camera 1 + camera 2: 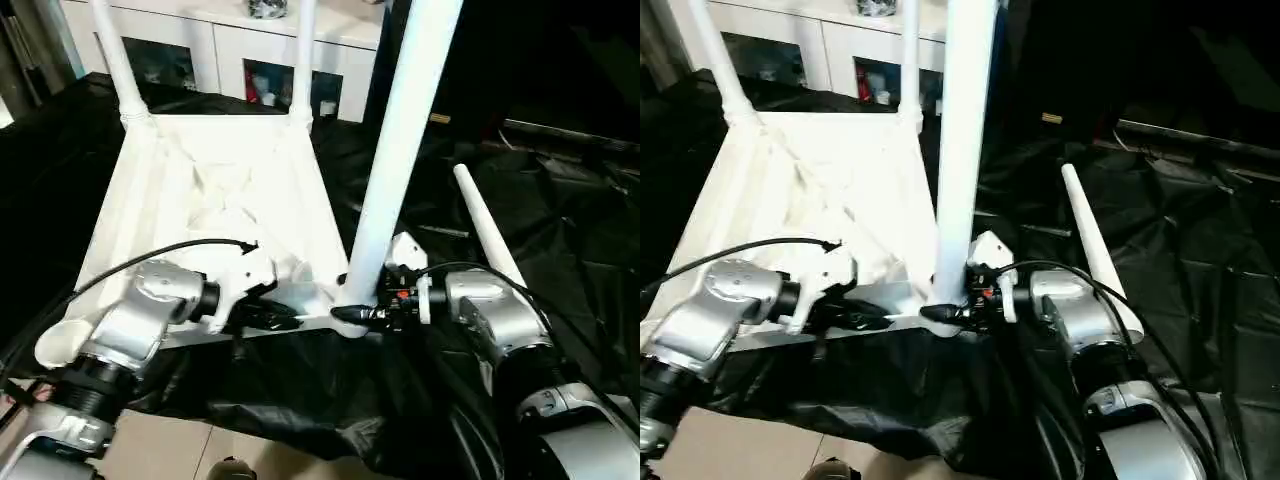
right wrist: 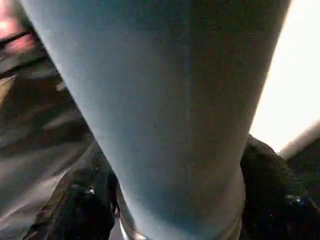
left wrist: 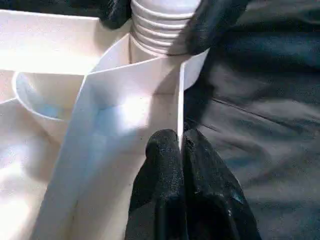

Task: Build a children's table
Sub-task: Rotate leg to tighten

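A black sheet [image 1: 560, 250] is spread over the floor, and on it the white tabletop [image 1: 215, 215] is laid upside down with its ribbed underside facing up. Behind the sheet, a white cabinet [image 1: 230, 45] with glass doors is seen. Two legs are stood upright in the sockets of the tabletop's far corners, the far left leg [image 1: 115, 55] and the far right leg [image 1: 303, 60]. A third leg, the near right leg [image 1: 400, 140], is stood in the socket at the tabletop's near right corner, leaning slightly, with its ribbed end seated in the socket. A fourth leg, the loose leg [image 1: 487, 235], is left lying on the sheet just beside the tabletop's right edge. The right gripper [image 1: 352, 313] is placed around the base of the near right leg, one black finger on each side of it, grasping it. The left gripper [image 3: 181, 150] is clenched on the thin wall of the tabletop's near edge, close to that same socket.
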`<state>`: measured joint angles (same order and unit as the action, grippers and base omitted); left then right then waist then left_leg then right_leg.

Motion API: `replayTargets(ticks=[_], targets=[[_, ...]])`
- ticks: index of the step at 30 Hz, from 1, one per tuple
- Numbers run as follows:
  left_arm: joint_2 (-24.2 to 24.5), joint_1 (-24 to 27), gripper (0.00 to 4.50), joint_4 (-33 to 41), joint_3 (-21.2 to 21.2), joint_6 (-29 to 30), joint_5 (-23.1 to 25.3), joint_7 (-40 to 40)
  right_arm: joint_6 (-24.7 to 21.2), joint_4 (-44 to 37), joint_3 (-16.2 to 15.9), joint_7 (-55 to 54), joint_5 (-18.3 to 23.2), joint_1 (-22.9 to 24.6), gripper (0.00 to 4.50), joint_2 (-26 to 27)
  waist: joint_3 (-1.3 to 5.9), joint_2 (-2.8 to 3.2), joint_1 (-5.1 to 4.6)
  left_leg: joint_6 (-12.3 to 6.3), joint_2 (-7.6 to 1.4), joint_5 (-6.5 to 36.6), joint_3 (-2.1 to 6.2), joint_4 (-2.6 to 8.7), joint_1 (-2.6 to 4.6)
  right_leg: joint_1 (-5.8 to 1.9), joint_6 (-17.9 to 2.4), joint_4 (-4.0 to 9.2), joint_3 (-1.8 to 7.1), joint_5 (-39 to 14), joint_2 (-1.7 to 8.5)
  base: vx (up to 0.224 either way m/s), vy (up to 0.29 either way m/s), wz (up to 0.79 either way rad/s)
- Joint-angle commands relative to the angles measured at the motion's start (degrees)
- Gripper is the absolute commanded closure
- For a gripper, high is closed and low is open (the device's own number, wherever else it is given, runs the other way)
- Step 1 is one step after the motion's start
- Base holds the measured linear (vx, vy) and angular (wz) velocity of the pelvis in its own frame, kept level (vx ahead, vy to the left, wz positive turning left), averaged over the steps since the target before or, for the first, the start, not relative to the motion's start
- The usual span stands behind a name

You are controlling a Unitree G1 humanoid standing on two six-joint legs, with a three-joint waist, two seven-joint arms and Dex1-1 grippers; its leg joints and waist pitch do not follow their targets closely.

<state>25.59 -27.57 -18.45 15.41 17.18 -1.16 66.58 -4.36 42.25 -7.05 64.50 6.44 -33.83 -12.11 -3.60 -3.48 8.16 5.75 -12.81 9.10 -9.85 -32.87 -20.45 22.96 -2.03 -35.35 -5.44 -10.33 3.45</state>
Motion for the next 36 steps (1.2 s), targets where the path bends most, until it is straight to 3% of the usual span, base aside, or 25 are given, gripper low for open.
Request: replayTargets(ticks=[1, 4, 5, 7, 11, 13, 19, 23, 30, 32, 34, 36], targets=[[-4.46, -3.09, 4.50, -0.15, -2.20, 0.12, -1.46, -5.88, -0.83, 4.59, 0.88, -9.82, -0.93, -1.78, 1.75, 3.47, 3.95, 0.42, -0.50, 0.19, -0.79, 12.45, 0.01, 3.50, 0.52, -2.86, -8.49, 4.60, 3.33, -17.37, 5.00, 0.000, 0.000, 0.00], [-5.30, -3.57, 4.50, -0.49, -2.39, 0.53, -1.20, -7.31, -1.30, 6.15, 1.86, -13.57, -0.99, -2.51, 1.76, 4.32, 3.98, 0.30, -0.90, 0.67, -0.71, 12.79, 0.25, 3.58, 0.29, -3.21, -6.67, 4.96, 3.14, -20.87, 5.14, 0.000, 0.000, 0.00], [-7.22, -4.68, 4.50, -1.54, -2.86, 0.96, -0.89, -10.26, -2.02, 8.64, 3.65, -19.86, -0.74, -3.69, 1.76, 6.01, 3.84, 0.59, -1.15, 0.52, -0.72, 13.58, 0.17, 3.56, 0.62, -2.75, -6.65, 5.19, 3.24, -21.02, 5.01, 0.000, 0.000, 0.00], [-9.97, -6.66, 4.50, -3.69, -3.37, 2.21, -0.36, -14.49, -2.85, 10.59, 4.71, -25.63, -0.59, -4.58, 1.76, 8.44, 4.00, 0.48, -1.78, 0.95, -0.62, 13.09, 0.18, 3.52, 0.50, -2.92, -6.94, 5.01, 3.23, -20.58, 4.93, 0.000, 0.000, 0.00], [-13.78, -8.12, 4.50, -4.77, -2.16, 2.75, 0.93, -17.97, -0.55, 12.05, 4.93, -31.58, -1.47, -5.35, 1.76, 12.78, 4.13, 0.52, -1.73, 0.86, -0.70, 12.44, 0.16, 3.46, 0.59, -2.84, -7.39, 4.79, 3.27, -17.89, 4.96, 0.000, 0.000, 0.00], [-14.53, -8.03, 4.50, -4.07, -1.48, 2.95, 0.90, -17.79, -0.11, 12.43, 5.13, -31.23, -1.06, -5.58, 1.21, 13.63, 4.28, 0.56, -1.63, 0.14, -0.72, 11.56, 0.03, 3.36, 0.47, -2.98, -8.06, 4.48, 3.37, -14.73, 4.92, 0.000, 0.000, 0.00], [-12.61, -6.82, 4.50, -2.83, -0.05, 2.43, 0.86, -14.45, 0.34, 11.13, 4.61, -26.63, -0.84, -5.35, 0.80, 12.29, 4.21, 0.72, -1.66, -0.55, -0.75, 11.88, 0.00, 3.41, 0.45, -3.11, -8.97, 4.35, 3.35, -12.92, 4.86, 0.000, 0.000, 0.00], [-8.97, -4.90, 4.50, -0.60, 1.19, 2.43, 0.52, -9.42, 2.07, 8.46, 2.14, -17.91, -1.31, -3.93, 0.80, 8.51, 4.18, 0.91, -1.58, -0.89, -0.87, 12.52, 0.02, 3.40, 0.51, -3.09, -9.03, 4.47, 3.36, -13.49, 4.94, 0.000, 0.000, 0.00], [-3.21, -2.58, 4.50, 1.74, 1.89, 1.39, -0.63, -1.74, 2.25, 0.02, -2.34, 0.96, -0.18, -0.50, 0.80, 1.05, 4.31, 0.92, -1.10, -2.25, -0.97, 10.84, -0.11, 3.19, 0.42, -3.33, -10.67, 3.86, 3.31, -8.61, 4.58, 0.000, 0.000, 0.00], [-2.65, -2.39, 4.50, 1.74, 1.86, 0.87, -0.81, -0.81, 2.21, -0.66, -2.85, 2.35, -0.16, -0.22, 0.80, 0.36, 4.26, 0.93, -0.95, -2.31, -1.02, 10.78, -0.15, 3.21, 0.46, -3.22, -10.74, 3.89, 3.33, -8.77, 4.60, 0.000, 0.000, 0.00], [-1.48, -1.80, 4.50, 2.21, 1.50, 0.06, -1.88, 1.67, 2.31, -1.43, -3.74, 4.85, -0.24, 0.13, 0.80, -0.94, 4.14, 0.61, -0.40, -1.96, -1.00, 11.64, -0.16, 3.25, 0.50, -3.19, -9.99, 4.15, 3.29, -12.25, 4.77, 0.000, 0.000, 0.00], [-0.02, -1.13, 4.50, 3.13, 1.28, 0.08, -2.97, 4.50, 2.72, -1.45, -4.03, 6.67, -0.74, 0.25, 0.80, -1.82, 4.07, 0.70, -0.24, -1.64, -1.03, 12.31, -0.15, 3.32, 0.65, -2.99, -9.52, 4.38, 3.30, -14.27, 4.79, 0.000, 0.000, 0.00]])
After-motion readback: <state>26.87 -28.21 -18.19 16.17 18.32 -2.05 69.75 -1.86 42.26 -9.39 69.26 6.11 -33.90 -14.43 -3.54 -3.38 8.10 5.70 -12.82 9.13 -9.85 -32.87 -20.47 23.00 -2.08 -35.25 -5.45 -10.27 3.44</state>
